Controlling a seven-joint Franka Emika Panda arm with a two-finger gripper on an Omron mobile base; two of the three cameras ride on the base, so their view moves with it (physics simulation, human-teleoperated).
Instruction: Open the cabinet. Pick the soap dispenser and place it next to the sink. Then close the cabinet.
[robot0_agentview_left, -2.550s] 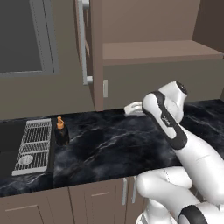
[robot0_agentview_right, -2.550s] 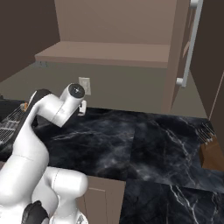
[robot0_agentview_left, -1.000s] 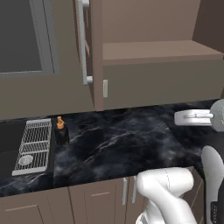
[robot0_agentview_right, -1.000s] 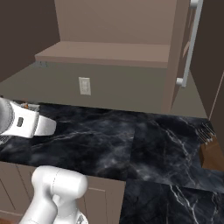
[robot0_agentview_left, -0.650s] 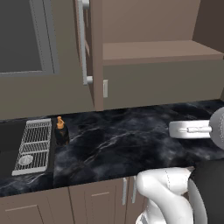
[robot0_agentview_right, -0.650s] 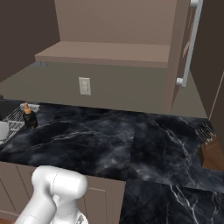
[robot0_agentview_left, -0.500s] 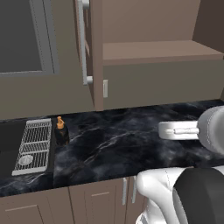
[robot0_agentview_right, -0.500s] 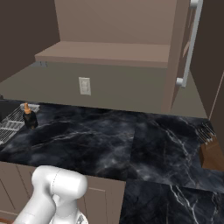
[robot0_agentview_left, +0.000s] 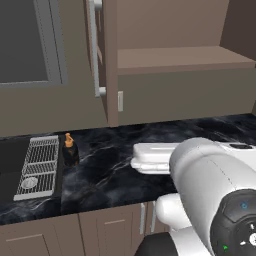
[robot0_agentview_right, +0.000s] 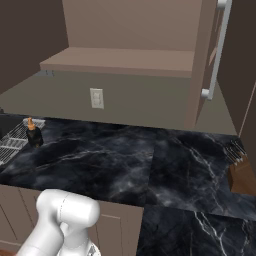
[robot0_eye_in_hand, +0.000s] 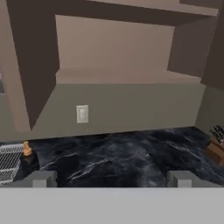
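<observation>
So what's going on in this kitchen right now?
A white robot arm is working at a black marble counter. The wall cabinet above it stands open, its shelf bare. The soap dispenser already sits on the counter beside the sink's grid rack. The hand is open and holds nothing, facing the open cabinet. Closing the doors is what remains.

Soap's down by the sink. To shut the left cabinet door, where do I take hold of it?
Grip the long vertical silver bar handle on the open taupe-brown left cabinet door, near mid-height, coming from its handle side with jaws horizontal across the bar: it stands off the panel on posts.
</observation>
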